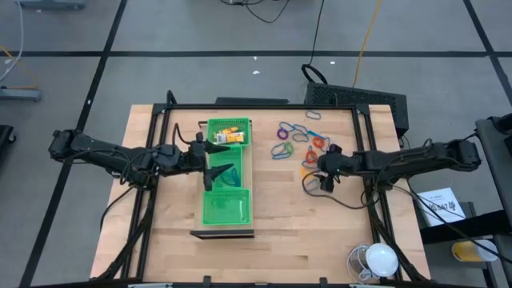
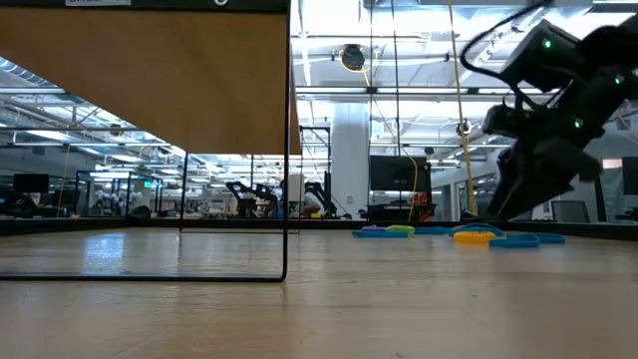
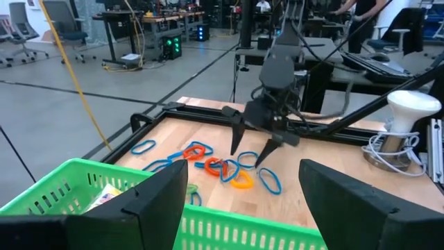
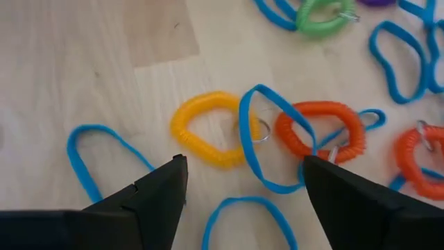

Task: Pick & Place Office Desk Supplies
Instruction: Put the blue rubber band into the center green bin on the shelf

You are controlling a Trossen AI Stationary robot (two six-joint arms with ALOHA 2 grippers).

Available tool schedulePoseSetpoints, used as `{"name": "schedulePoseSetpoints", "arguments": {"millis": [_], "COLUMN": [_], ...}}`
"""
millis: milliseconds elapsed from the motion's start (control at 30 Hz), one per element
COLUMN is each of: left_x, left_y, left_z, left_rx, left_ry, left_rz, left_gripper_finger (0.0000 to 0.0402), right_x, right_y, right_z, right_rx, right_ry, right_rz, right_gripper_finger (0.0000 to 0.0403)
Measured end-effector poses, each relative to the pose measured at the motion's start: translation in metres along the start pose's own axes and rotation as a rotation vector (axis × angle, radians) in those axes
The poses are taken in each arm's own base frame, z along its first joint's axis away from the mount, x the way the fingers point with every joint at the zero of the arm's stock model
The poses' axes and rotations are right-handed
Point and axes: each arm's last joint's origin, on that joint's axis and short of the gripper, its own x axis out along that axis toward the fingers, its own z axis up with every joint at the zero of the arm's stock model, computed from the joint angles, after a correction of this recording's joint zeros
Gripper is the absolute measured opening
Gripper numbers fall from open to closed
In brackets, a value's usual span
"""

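Observation:
Thin loops in blue, purple, green, orange and yellow [image 1: 296, 140] lie scattered on the wooden table right of the long green tray [image 1: 228, 210]. The tray's far compartment holds small yellow and orange pieces [image 1: 228, 138]. My right gripper [image 4: 244, 167] is open and tilts down just above the loops. Its fingers stand over a blue loop [image 4: 267, 139], with a yellow coil loop [image 4: 208, 128] and an orange one [image 4: 322, 132] on either side. It touches none of them. My left gripper [image 3: 243, 170] hovers open and empty over the tray's middle [image 1: 220, 162].
A white lamp with a coiled cord [image 1: 376, 260] stands at the near right corner. A black box [image 1: 356, 100] sits beyond the far edge. A dark cable loop [image 1: 316, 186] lies beside the right gripper. Bare wood stretches near the front edge.

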Motion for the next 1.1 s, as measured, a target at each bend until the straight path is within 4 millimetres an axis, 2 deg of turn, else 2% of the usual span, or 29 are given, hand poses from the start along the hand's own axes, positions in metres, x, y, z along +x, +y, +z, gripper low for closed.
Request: {"name": "schedulePoseSetpoints", "arguments": {"millis": [267, 567, 900, 1100], "left_x": [0.0, 0.001, 0.001, 0.001], "left_y": [0.0, 0.003, 0.004, 0.004], "left_z": [0.0, 0.0, 0.0, 0.0], "left_rx": [0.0, -0.004, -0.011, -0.016], "left_ry": [0.001, 0.001, 0.0, 0.0], "left_rz": [0.0, 0.013, 0.02, 0.019], "left_gripper_finger": [0.028, 0.028, 0.028, 0.028], "right_x": [0.017, 0.021, 0.022, 0.014], "right_y": [0.0, -0.006, -0.012, -0.012], "right_z": [-0.019, -0.025, -0.021, 0.0], "right_rx": [-0.028, -0.032, -0.052, -0.047], "right_ry": [-0.028, -0.01, -0.039, -0.196], "right_rz": [-0.003, -0.025, -0.06, -0.057], "right_gripper_finger": [0.0224, 0.0124, 0.0012, 0.0006]}}
